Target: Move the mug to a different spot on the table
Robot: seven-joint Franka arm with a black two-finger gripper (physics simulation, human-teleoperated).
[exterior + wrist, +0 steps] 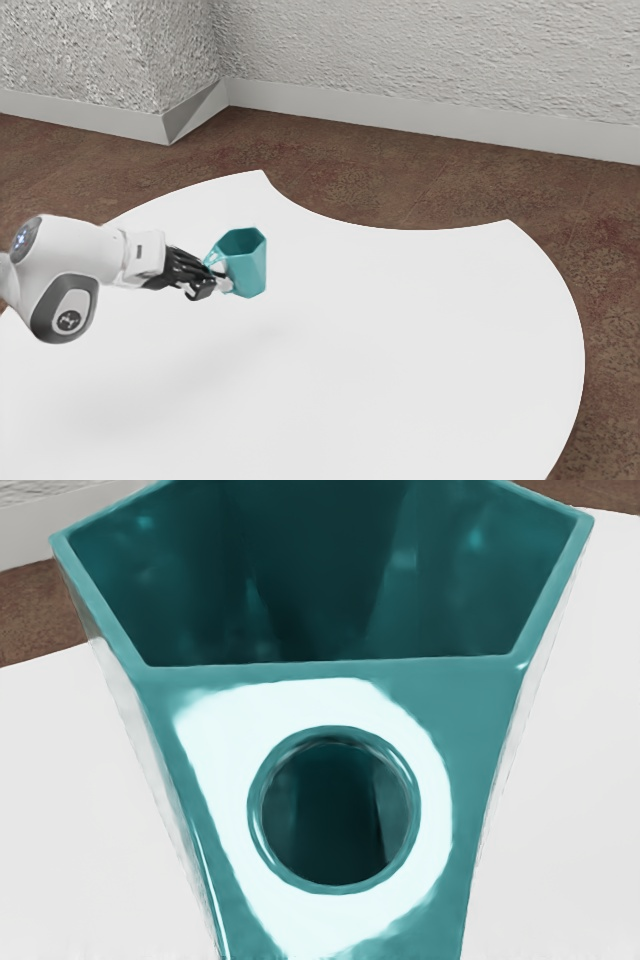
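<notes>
A teal, faceted mug (247, 262) hangs a little above the white table (400, 340) in the exterior view, left of the table's middle, with a faint shadow below it. My black gripper (214, 277) comes in from the exterior view's left and is shut on the mug's handle side. In the wrist view the mug (330, 600) sits right under my hand, its pale round handle ring (425, 770) facing the camera and its empty mouth open to view.
The white table has a curved edge (570, 330) on the exterior view's right and a notch at the back (300, 210). Brown floor (420, 170) and a grey textured wall (400, 50) lie beyond it.
</notes>
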